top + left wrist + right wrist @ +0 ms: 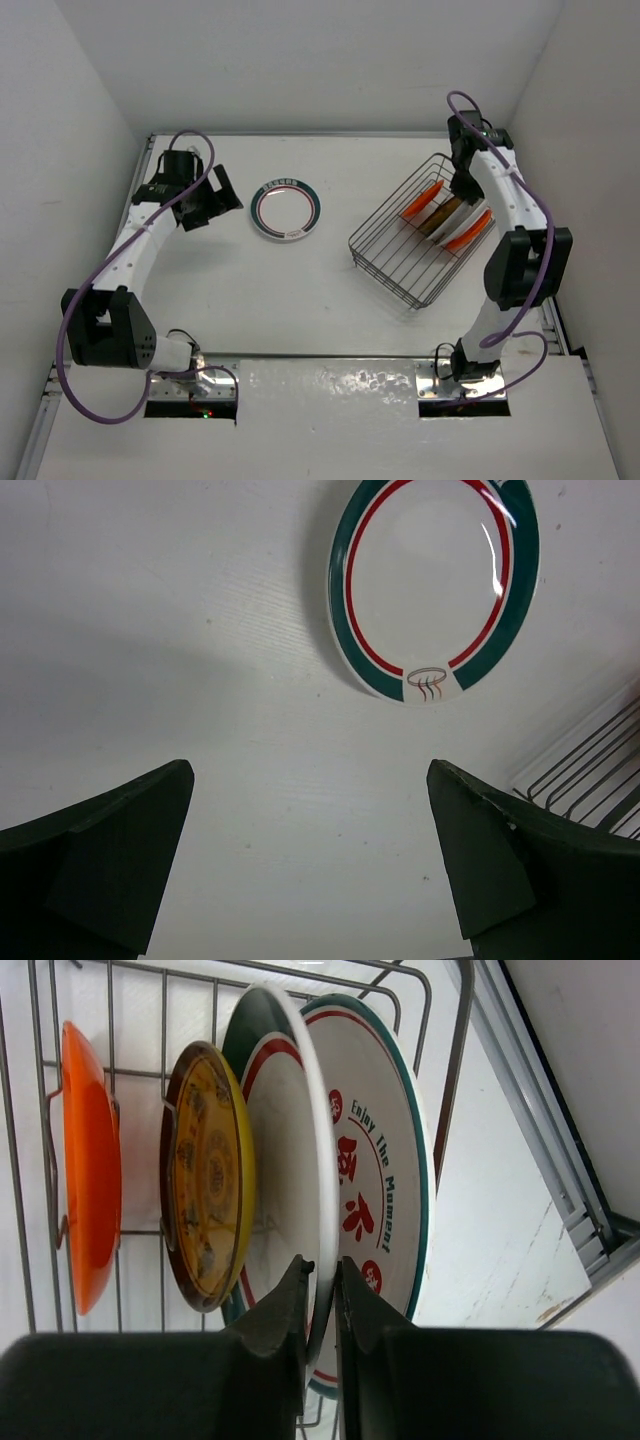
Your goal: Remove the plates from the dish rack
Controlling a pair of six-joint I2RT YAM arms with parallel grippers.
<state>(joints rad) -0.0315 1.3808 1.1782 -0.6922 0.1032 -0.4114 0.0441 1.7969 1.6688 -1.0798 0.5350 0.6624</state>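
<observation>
The dish rack (420, 245) stands at the right, its wires also in the right wrist view (450, 1060). In it stand on edge an orange plate (90, 1170), a yellow-olive plate (210, 1175), a white plate with a green and red ring (290, 1140) and a white plate with red characters (375, 1170). My right gripper (320, 1265) is shut on the near rim of the ringed white plate, seen from above inside the rack (462, 188). Another white plate with a green-red rim (287, 209) lies flat on the table (435, 585). My left gripper (310, 770) is open and empty, just left of it (215, 195).
A second orange plate (470, 230) shows in the rack from above. The rack's corner wires (590, 775) reach into the left wrist view. White walls close in the table at the back and both sides. A metal rail (540, 1110) runs along the table's right edge.
</observation>
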